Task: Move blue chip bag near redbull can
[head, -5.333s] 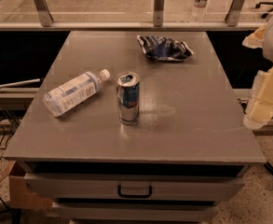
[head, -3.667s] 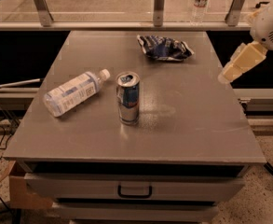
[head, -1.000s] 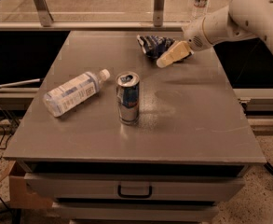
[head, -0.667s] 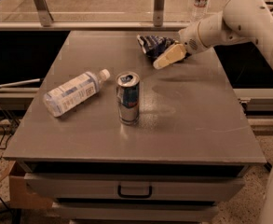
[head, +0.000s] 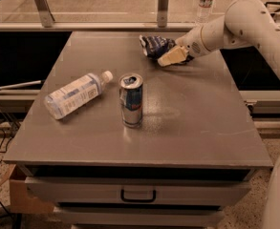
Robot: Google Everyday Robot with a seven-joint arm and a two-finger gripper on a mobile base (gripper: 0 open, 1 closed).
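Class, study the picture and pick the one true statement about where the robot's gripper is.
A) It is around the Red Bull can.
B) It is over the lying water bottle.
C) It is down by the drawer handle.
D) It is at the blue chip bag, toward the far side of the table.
D: the gripper is at the right side of the blue chip bag, well apart from the redbull can and the water bottle.
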